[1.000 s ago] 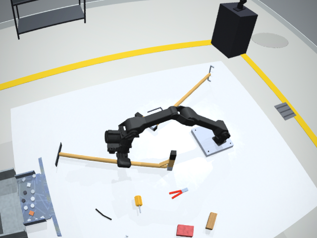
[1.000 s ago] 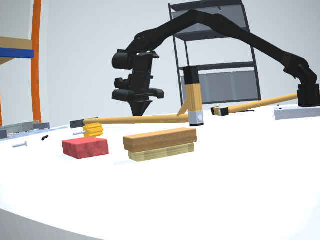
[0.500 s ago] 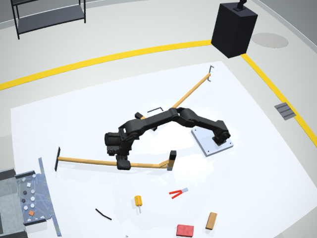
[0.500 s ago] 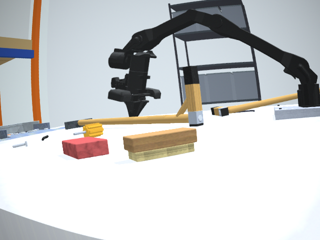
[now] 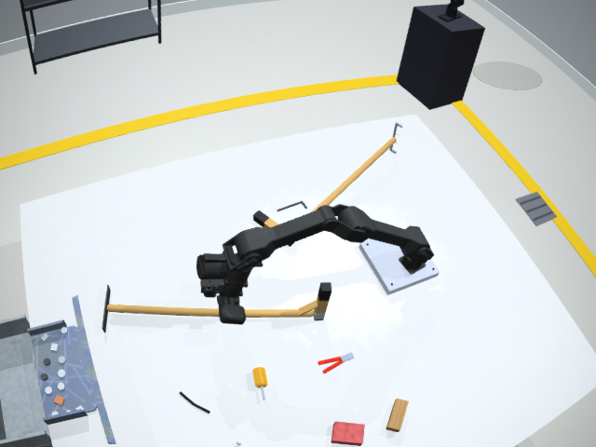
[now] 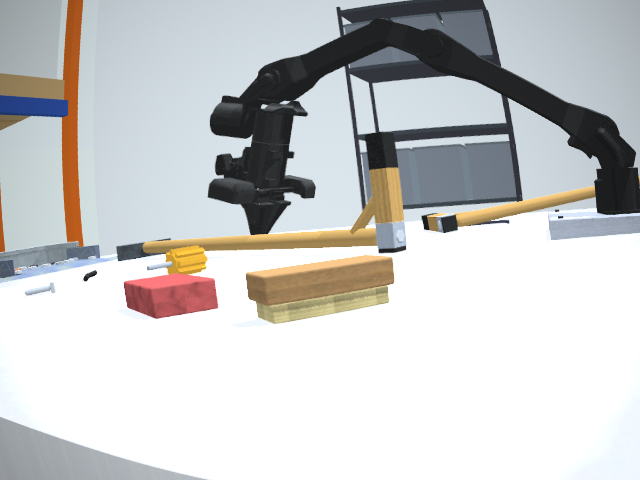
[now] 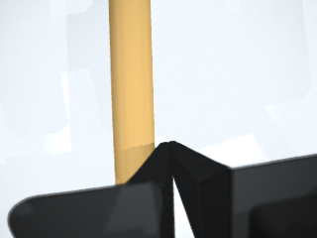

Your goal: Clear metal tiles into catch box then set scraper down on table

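Observation:
My gripper (image 6: 259,233) (image 7: 169,143) is shut and empty, fingertips low beside the wooden shaft of the long scraper (image 5: 163,310) (image 6: 315,239) (image 7: 131,74); in the wrist view they overlap the shaft's right edge. Contact is hard to tell. The scraper lies on the table, its dark blade (image 5: 105,307) (image 6: 135,251) at the left, short of the plate, its upright grip block (image 5: 322,300) (image 6: 386,196) at the right. The steel bench plate (image 5: 76,353) holds several white tiles (image 5: 61,372), dark tiles (image 5: 47,361) and an orange tile (image 5: 59,399). The catch box (image 5: 14,385) adjoins its far end.
A second long tool (image 5: 356,175) (image 6: 522,204) with a hooked end lies behind the arm, near a hex key (image 5: 291,206). A yellow screwdriver (image 5: 260,377) (image 6: 186,259), red-handled pliers (image 5: 331,360), a red block (image 5: 347,433) (image 6: 170,295) and a wooden brush (image 5: 398,414) (image 6: 320,280) lie in front.

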Robot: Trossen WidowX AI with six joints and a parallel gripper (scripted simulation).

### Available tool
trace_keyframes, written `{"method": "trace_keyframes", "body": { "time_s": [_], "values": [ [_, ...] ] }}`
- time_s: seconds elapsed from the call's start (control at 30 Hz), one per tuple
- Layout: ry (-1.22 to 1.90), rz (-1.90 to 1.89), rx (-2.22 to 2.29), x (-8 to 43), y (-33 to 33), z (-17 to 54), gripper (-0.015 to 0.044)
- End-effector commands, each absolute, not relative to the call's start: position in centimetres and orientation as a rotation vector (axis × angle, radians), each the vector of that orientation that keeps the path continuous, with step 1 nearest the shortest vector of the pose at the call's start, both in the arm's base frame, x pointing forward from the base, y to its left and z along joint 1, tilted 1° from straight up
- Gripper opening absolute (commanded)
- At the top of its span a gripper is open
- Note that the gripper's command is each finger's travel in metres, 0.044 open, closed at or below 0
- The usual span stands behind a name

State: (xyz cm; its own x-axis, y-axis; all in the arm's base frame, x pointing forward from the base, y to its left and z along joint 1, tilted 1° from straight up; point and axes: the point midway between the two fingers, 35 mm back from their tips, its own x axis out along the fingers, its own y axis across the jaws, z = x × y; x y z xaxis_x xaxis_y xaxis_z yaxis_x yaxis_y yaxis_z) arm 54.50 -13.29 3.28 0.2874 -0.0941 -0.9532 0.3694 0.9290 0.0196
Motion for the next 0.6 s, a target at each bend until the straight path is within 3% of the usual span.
{"method": "trace_keyframes", "body": {
  "time_s": [0.0, 0.57],
  "values": [
    [1.241, -0.311, 0.257, 54.9, -12.6, 2.9, 0.0],
    [1.223, -0.311, 0.257, 55.1, -12.1, 4.3, 0.0]
  ]
}}
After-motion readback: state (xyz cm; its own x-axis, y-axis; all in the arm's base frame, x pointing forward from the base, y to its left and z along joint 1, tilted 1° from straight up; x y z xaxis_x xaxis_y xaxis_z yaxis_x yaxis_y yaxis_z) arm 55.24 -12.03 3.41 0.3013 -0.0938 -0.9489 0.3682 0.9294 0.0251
